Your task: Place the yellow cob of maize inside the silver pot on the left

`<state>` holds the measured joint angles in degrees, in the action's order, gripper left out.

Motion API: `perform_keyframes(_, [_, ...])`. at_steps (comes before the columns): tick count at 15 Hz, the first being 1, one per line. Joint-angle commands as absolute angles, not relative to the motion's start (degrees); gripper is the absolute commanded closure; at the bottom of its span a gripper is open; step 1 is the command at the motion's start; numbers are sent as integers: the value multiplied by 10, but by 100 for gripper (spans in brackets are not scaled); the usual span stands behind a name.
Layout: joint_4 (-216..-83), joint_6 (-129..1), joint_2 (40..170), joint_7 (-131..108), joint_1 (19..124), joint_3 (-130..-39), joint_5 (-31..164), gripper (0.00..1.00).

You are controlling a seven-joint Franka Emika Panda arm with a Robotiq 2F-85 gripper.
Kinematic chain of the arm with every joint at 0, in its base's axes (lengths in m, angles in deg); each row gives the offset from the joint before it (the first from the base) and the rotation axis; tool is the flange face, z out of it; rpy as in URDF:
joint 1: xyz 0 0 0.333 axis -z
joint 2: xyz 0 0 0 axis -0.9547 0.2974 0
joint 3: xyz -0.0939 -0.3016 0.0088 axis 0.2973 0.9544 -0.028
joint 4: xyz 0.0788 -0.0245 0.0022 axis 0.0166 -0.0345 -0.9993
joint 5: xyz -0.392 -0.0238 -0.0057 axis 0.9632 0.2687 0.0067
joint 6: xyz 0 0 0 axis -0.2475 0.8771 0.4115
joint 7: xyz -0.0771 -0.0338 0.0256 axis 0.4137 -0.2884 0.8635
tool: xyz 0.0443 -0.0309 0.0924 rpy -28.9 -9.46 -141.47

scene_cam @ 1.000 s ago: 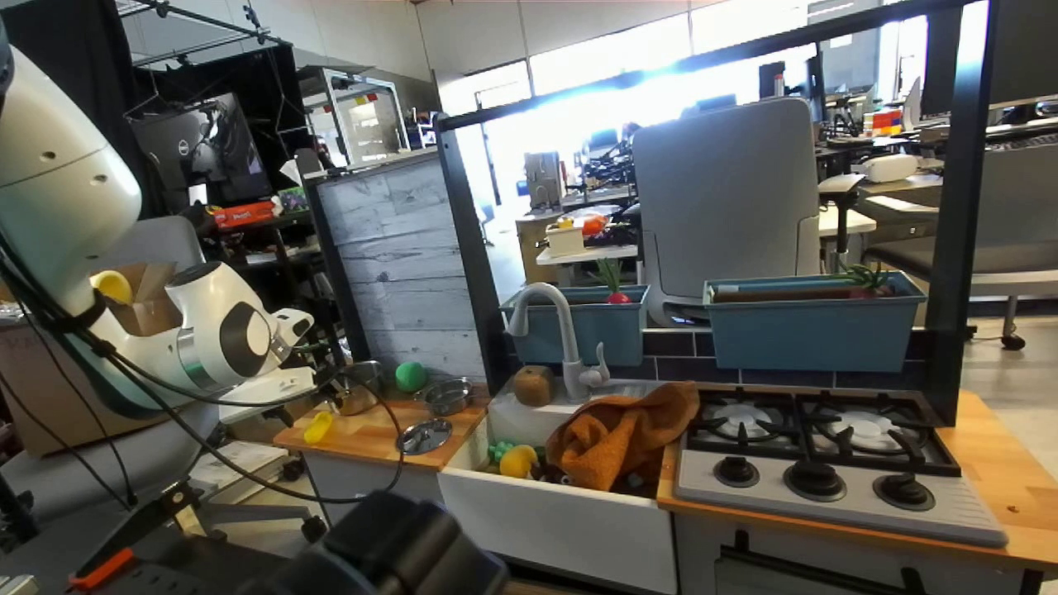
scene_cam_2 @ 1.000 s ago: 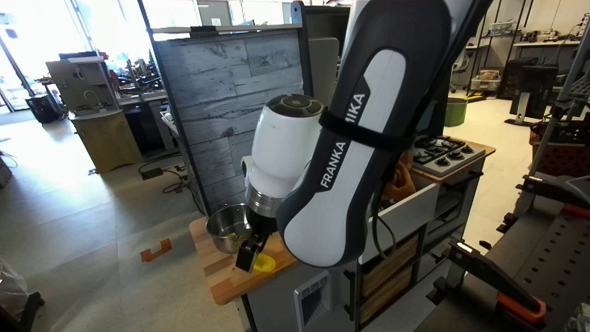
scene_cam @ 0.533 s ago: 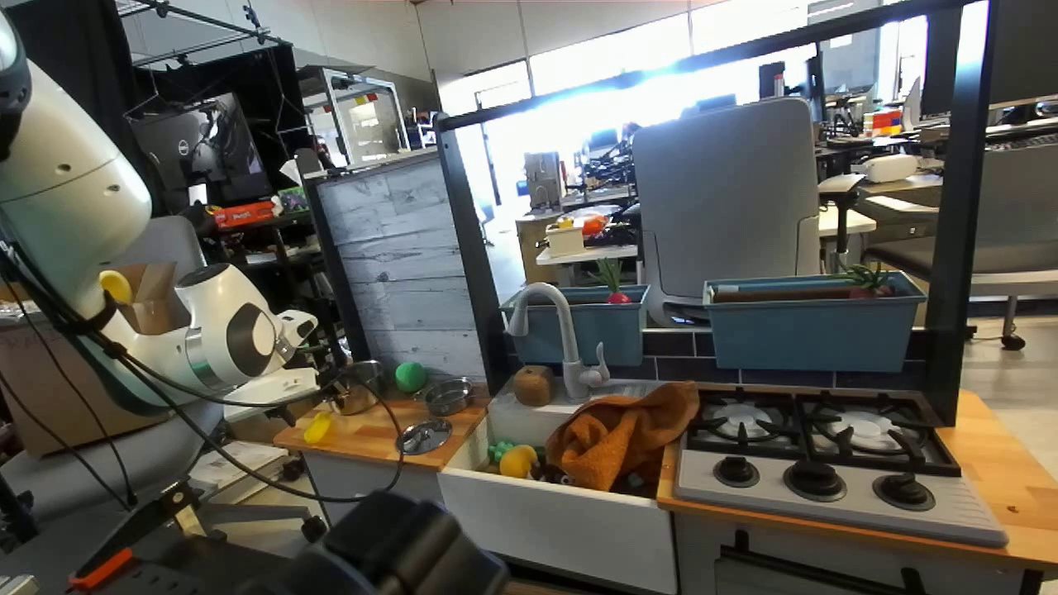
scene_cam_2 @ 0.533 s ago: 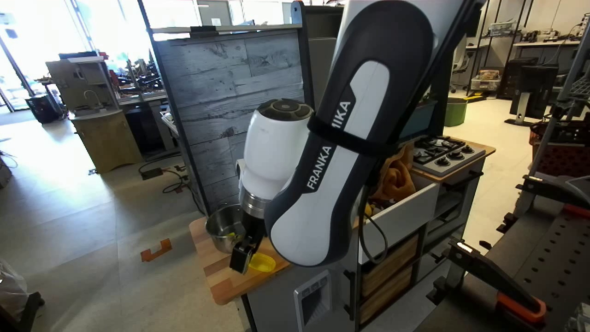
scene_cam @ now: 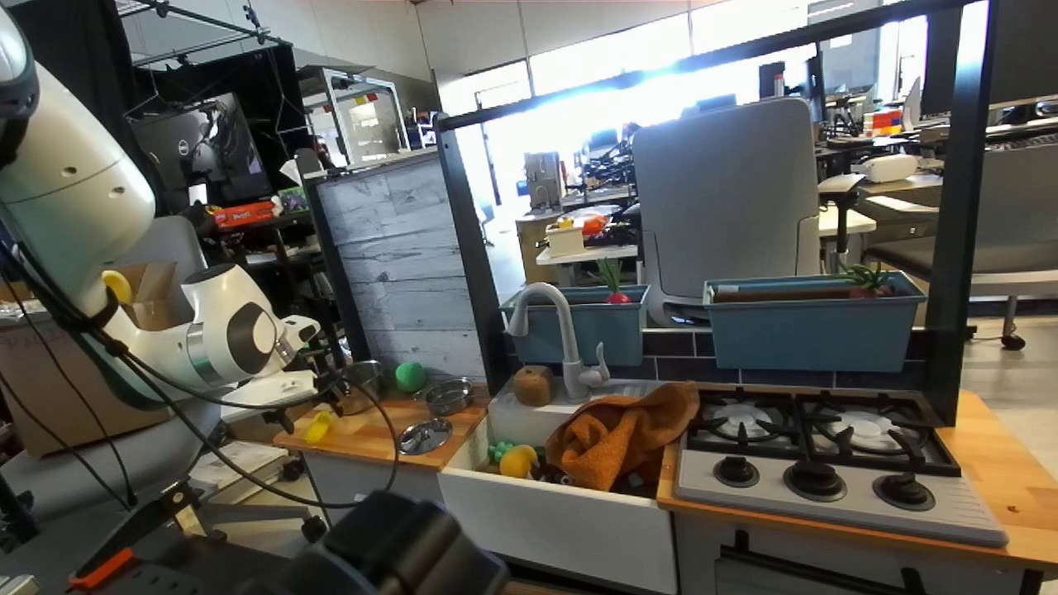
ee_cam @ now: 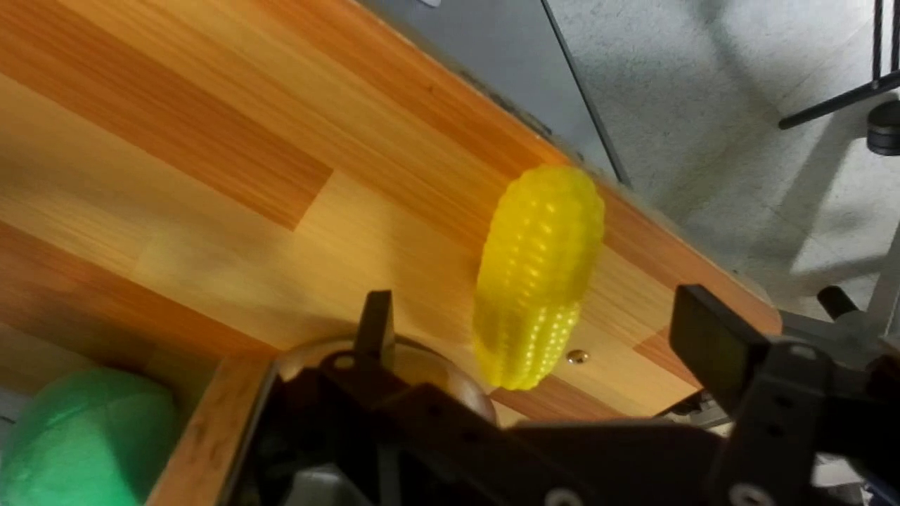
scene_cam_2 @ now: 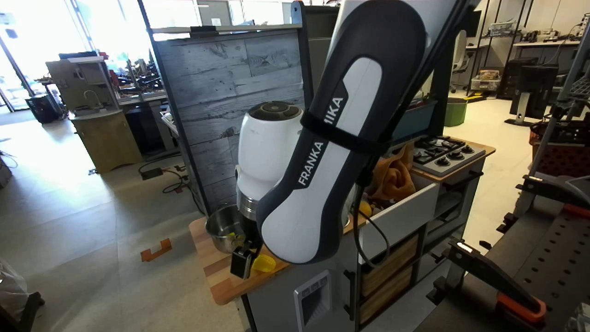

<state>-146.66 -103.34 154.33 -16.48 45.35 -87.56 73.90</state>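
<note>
Nearest in the wrist view, the claw point(ee_cam: 537, 306) has its jaws spread wide and empty; beyond them the yellow cob of maize point(ee_cam: 540, 270) lies on the desk point(ee_cam: 232, 161), and near the cob stands the silver pot point(scene_cam_2: 219, 241), seen in both exterior views. I judge only the approach made: gripping, lifting, carrying over and release remain

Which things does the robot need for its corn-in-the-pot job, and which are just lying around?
Needed for the job:
bright yellow oblong toy maize cob
deep round silver metal pot
the robot's black fingers, open

Just lying around:
round green ball-like thing
crumpled orange-brown cloth
flat round silver metal lid
low round metal pan
</note>
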Motion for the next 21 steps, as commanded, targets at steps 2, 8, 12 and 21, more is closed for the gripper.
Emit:
perform_keyframes(2, [-1428,-1005,1569,-152,455,-877,731,0])
perform_keyframes(8, [-1409,-1000,1584,-147,455,-878,733,35])
perform_keyframes(12, [-1407,-1001,1583,-146,455,-880,734,64])
perform_keyframes(21, [-1529,-1051,1509,-144,457,-871,739,89])
